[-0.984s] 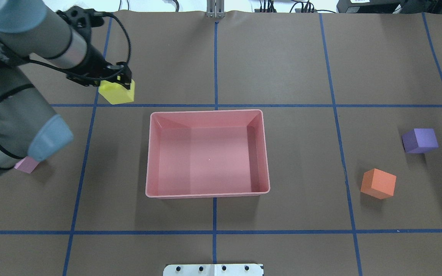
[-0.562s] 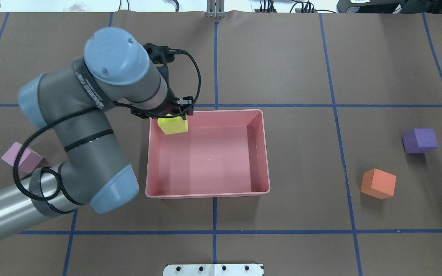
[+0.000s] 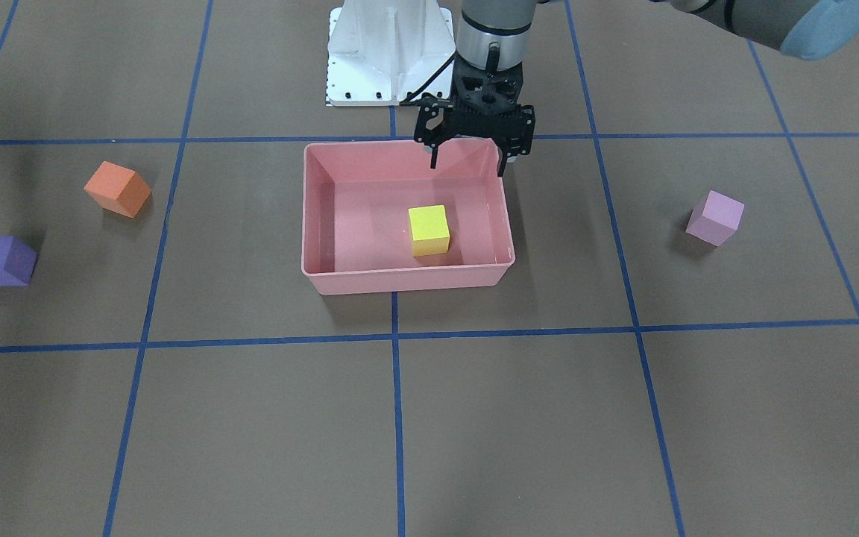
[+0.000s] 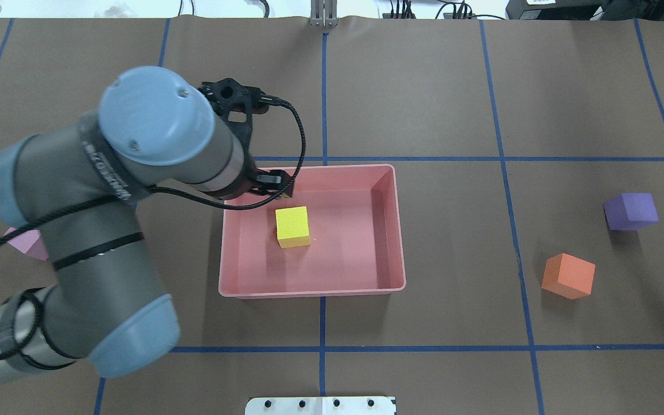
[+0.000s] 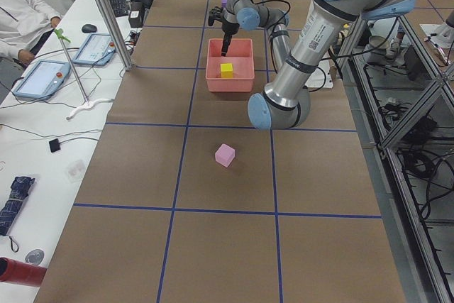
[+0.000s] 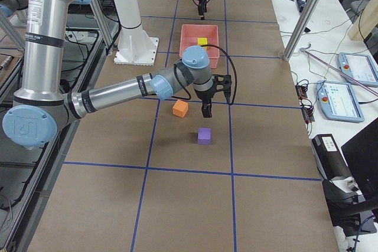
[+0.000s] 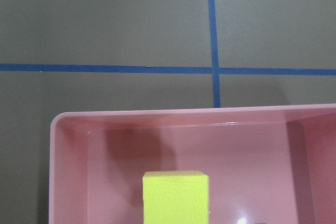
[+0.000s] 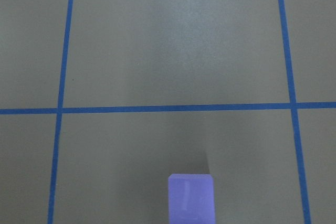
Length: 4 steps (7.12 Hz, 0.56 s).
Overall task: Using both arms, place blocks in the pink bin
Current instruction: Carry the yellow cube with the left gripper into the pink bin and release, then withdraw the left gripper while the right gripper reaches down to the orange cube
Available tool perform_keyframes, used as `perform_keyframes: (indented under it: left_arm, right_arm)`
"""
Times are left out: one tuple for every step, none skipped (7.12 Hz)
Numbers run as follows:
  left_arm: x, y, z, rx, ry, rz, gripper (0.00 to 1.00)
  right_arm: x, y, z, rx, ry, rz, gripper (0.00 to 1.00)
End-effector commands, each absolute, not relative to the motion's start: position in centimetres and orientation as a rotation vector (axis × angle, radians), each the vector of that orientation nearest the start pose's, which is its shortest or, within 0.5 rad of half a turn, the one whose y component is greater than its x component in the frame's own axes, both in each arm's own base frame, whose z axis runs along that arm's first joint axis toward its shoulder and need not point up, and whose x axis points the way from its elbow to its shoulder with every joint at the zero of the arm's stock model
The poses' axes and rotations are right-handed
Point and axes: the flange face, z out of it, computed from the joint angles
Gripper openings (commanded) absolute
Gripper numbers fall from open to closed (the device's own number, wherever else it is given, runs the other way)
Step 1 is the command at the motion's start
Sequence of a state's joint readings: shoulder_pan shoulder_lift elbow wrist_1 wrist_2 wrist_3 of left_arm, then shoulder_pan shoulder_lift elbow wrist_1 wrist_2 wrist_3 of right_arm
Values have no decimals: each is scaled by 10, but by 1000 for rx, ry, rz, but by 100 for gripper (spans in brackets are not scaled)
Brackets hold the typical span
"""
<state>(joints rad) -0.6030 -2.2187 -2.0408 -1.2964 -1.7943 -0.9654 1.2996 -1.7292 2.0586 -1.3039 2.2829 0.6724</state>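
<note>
Yellow block [image 4: 293, 226] now inside, three outside

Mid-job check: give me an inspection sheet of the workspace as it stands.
Surface: brown table cover with a blue tape grid.
Job's things: yellow block inside the pink bin; orange block, purple block and lilac block on the table outside it.
Clutter: nothing seen.
Grippers: left pincer open, empty, raised above the bin; right pincer above the table near the purple block, empty, whether open or closed cannot tell.
Cables: black cable looped at the left wrist.
Surroundings: side bench with tablets; seated person.
</note>
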Motion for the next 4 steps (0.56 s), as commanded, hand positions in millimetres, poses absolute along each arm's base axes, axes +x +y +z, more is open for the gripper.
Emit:
perform_keyframes:
  left_arm:
    - [298, -457, 205, 351, 676, 202, 100]
    - [261, -477, 225, 378, 627, 233, 100]
    - [245, -483, 229, 367, 640, 235, 100]
    - [245, -483, 229, 366, 644, 234, 100]
  right_arm:
    - [-87, -419, 437, 136, -893, 227, 99]
    - [-125, -408, 423, 132, -853, 276, 99]
    - [-168, -393, 413, 130, -816, 318, 99]
    - [-204, -376, 409, 130, -786, 356, 99]
